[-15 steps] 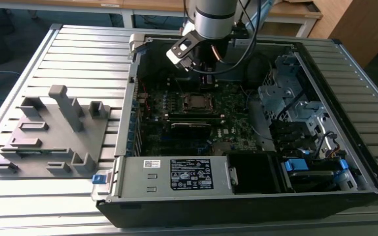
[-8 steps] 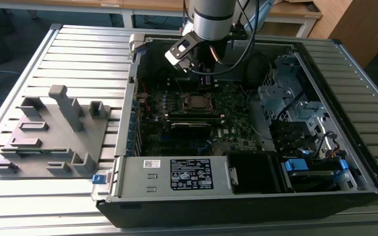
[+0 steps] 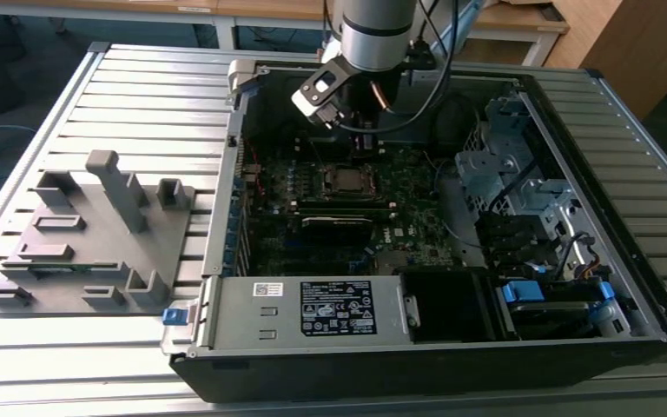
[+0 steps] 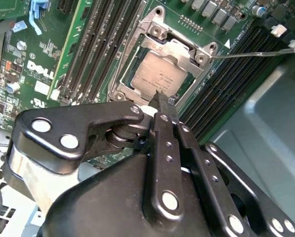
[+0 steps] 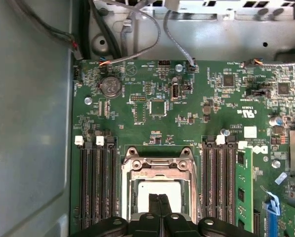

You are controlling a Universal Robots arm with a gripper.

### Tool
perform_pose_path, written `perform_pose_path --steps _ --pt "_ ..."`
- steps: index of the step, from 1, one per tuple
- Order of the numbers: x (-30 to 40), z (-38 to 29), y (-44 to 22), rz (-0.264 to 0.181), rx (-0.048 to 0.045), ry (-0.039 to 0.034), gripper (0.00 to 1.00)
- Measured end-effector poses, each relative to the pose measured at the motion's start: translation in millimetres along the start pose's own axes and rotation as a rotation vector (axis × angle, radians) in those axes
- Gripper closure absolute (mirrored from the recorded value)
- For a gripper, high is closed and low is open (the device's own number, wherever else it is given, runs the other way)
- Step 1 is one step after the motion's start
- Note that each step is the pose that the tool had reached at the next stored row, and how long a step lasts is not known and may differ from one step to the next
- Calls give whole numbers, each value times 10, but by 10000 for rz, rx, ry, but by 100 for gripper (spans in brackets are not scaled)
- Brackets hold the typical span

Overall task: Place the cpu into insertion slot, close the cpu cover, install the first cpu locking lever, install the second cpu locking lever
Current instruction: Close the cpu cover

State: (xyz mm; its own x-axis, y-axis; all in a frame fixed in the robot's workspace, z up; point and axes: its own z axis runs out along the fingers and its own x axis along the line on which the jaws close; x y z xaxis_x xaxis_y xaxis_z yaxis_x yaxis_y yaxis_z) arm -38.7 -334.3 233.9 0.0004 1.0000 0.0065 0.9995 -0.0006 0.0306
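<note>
Chip in the socket, that's the headline: the cpu (image 4: 157, 79) lies flat inside the insertion slot (image 3: 346, 180), its dull grey top showing square through the window. First step reads as done. The cpu cover (image 4: 179, 49) looks down as well, its silvery frame lying around the chip's edges in both wrist views, though I cannot tell whether it is fully seated.

Now the gripper (image 4: 162, 100): jaws pinched together, nothing between them, tips poised right at the edge of the chip. Touching it or just above, hard to call. In the exterior view the arm hangs inside the open computer case (image 3: 426, 373), and the socket sits at about six o'clock from the gripper, close by.

Levers, then. What looks like one thin wire lever (image 4: 256, 52) runs out from the cover's corner across the memory slots (image 4: 226, 89), away from the socket. To my eye it is not latched, and that's a judgement. The other lever I cannot pick out for certain.

So: placing done, cover apparently closed, both locking levers seemingly left to do. Over at nine o'clock from the case, a grey fixture plate (image 3: 90, 234) sits on the slatted table (image 3: 148, 95), with nothing touching it
</note>
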Motion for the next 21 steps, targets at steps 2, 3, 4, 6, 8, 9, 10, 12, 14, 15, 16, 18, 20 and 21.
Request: perform_pose_path --steps 2,3,4,6,8,9,10,12,14,15,16,18,20,21 --pt "0 0 0 -226 1 7 90" --pt "0 0 0 -363 3 10 90" --pt "0 1 0 -495 3 15 90" --pt "0 1 0 -765 6 22 90" --pt "-1 1 0 -926 6 27 90" --pt "0 2 0 -928 6 27 90" --pt "-1 1 0 -929 7 27 90" --pt "-1 1 0 -931 6 28 90" --pt "0 2 0 -933 6 28 90" --pt "0 2 0 -938 6 28 90" --pt "0 1 0 -980 7 29 90" --pt "0 2 0 -1161 8 35 90" --pt "0 2 0 -1411 10 42 90" --pt "0 2 0 -1557 11 47 90"
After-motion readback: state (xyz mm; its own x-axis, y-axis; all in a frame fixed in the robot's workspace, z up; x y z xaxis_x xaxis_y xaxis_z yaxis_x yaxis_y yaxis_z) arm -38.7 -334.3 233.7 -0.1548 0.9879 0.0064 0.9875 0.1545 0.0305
